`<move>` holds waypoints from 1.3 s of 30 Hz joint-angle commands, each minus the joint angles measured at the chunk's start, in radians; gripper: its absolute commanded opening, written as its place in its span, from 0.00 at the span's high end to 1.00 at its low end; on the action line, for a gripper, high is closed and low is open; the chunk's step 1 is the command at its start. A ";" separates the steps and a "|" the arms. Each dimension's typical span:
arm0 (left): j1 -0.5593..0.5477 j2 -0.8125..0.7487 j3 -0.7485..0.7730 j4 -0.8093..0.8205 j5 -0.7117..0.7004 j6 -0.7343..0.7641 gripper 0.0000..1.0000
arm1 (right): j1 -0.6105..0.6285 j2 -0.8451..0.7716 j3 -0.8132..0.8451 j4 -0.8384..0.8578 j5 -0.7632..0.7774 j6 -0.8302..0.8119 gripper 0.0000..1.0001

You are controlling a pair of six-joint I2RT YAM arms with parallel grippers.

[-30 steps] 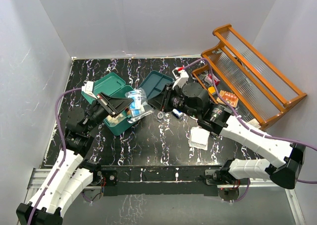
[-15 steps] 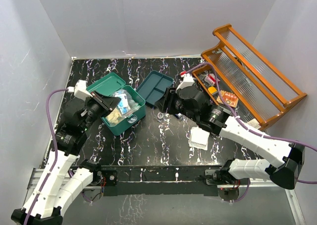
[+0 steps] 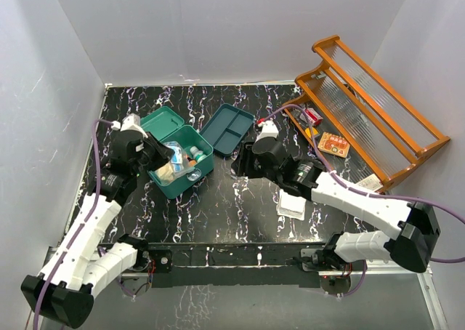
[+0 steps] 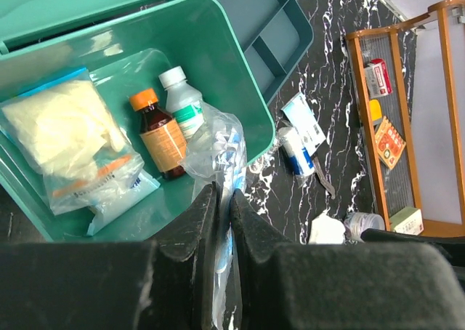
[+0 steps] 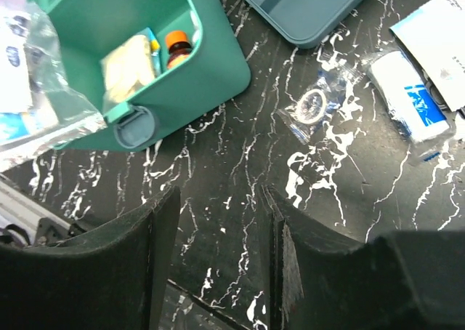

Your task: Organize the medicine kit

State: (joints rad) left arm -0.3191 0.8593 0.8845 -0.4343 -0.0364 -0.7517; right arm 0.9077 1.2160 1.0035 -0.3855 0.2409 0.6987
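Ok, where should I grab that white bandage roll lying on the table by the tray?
Probably round its middle, straight down from above. The bandage roll lies on its side, so close across its narrow width, not along its length. Mind the flat white packet close by one long side.

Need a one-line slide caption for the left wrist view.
Left gripper shut on a clear plastic bag at the open medicine kit's edge; two bottles inside.
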 commanded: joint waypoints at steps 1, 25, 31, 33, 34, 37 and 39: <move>0.023 0.048 0.070 0.020 -0.011 0.053 0.93 | -0.004 0.042 -0.007 0.090 0.067 -0.021 0.56; 0.168 0.279 0.072 -0.036 0.069 -0.020 0.94 | -0.134 0.416 0.030 0.120 0.225 -0.348 0.62; 0.191 0.349 0.091 -0.071 0.037 0.019 0.94 | -0.142 0.465 0.047 0.116 0.218 -0.374 0.63; 0.193 0.364 0.093 -0.088 0.017 0.043 0.94 | -0.148 0.469 0.042 0.124 0.207 -0.375 0.63; 0.197 0.372 0.092 -0.099 0.007 0.050 0.94 | -0.151 0.470 0.040 0.125 0.204 -0.377 0.63; 0.204 0.392 0.080 -0.119 0.019 0.069 0.94 | -0.154 0.462 0.033 0.133 0.205 -0.392 0.63; 0.205 0.397 0.064 -0.113 0.019 0.069 0.94 | -0.155 0.455 0.028 0.135 0.204 -0.401 0.63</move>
State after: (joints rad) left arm -0.1234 1.2606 0.9600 -0.5140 0.0017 -0.7158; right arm 0.7605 1.6951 0.9951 -0.2871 0.4274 0.3298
